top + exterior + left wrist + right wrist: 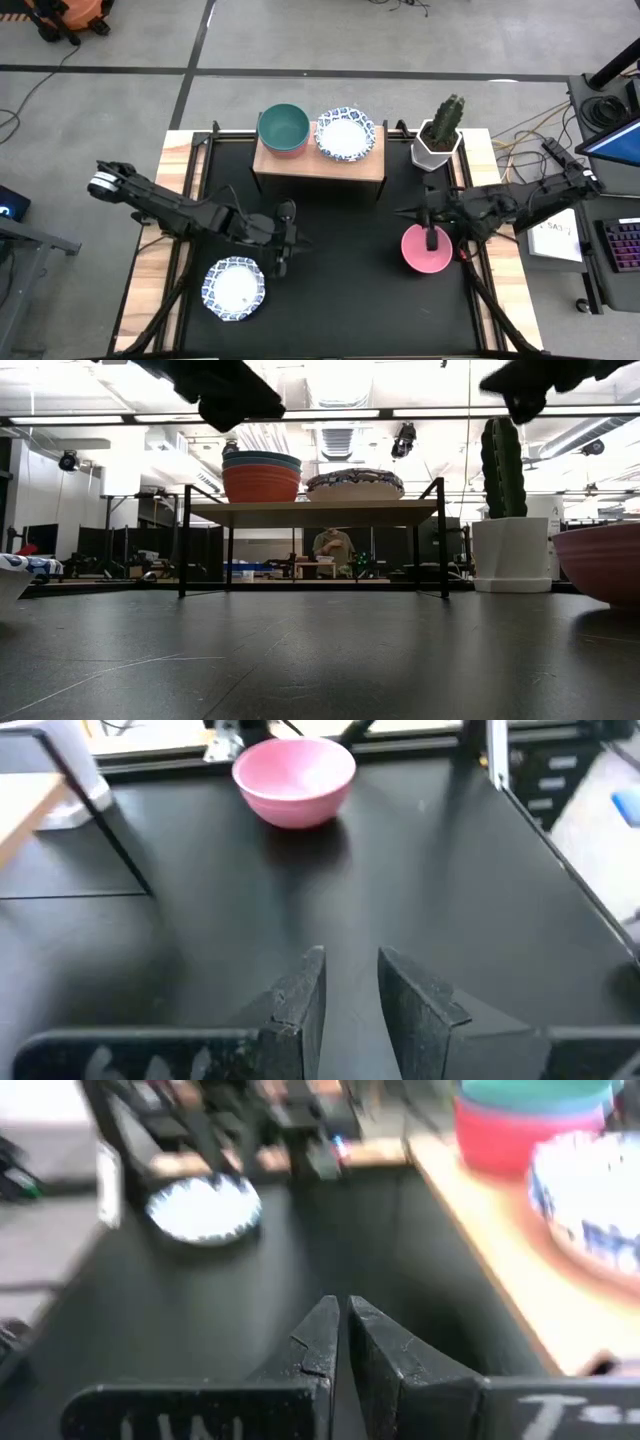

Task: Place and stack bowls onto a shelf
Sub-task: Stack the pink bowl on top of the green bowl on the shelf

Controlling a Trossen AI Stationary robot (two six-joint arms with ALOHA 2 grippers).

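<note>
The light wood shelf (318,166) stands at the table's far middle. On it sits a stack with a green bowl (283,126) on top and a red one (260,484) below, beside a blue-patterned white bowl (346,135). A pink bowl (428,252) rests on the table at the right. Another patterned bowl (235,288) lies near the left front. My left gripper (350,982) hovers open over the table's middle, pointing toward the pink bowl (295,780), with nothing between its fingers. My right gripper (343,1330) is shut and holds nothing, raised near the pink bowl.
A cactus in a white pot (440,138) stands at the far right, beside the shelf. Bare black tabletop (350,290) lies between the two loose bowls. A person (332,550) sits in the room behind the table.
</note>
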